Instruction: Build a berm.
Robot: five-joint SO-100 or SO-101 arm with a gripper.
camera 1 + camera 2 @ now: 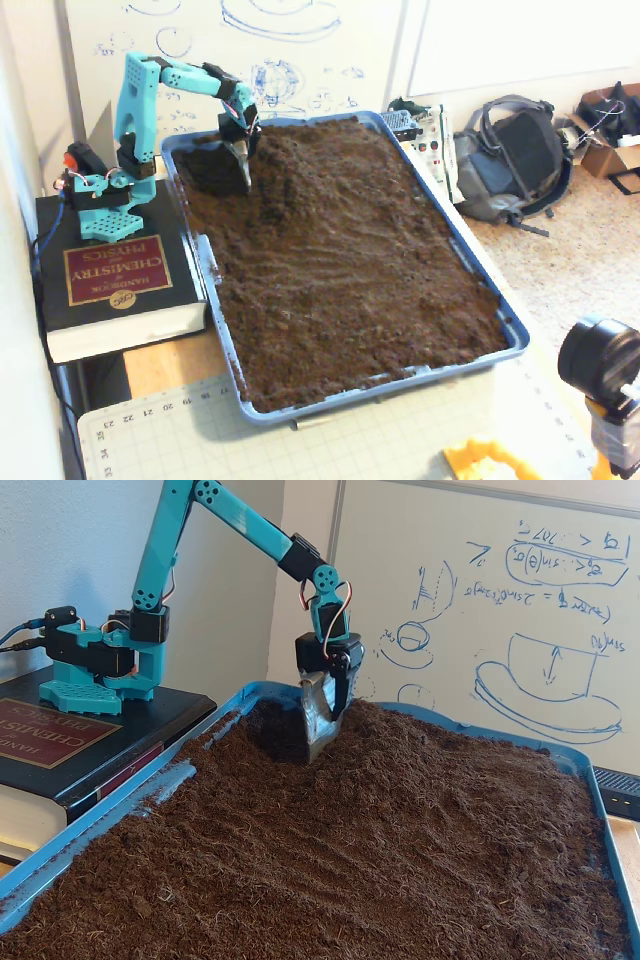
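Note:
A blue tray (512,333) (152,788) is filled with dark brown soil. The berm (300,165) (410,742) rises as a rounded mound at the tray's far end, higher than the rippled soil in front of it. My turquoise arm's gripper (243,172) (320,742) points down at the berm's left flank, its tips sunk in the soil. The grey blade and the black jaw lie close together, with nothing held between them. A dark hollow (210,168) (270,725) lies just left of the gripper.
The arm's base stands on a thick black book (110,275) (50,742) left of the tray. A whiteboard (500,600) is behind the tray. A backpack (515,160) lies on the floor to the right. A cutting mat (300,445) and a black camera (600,360) sit in front.

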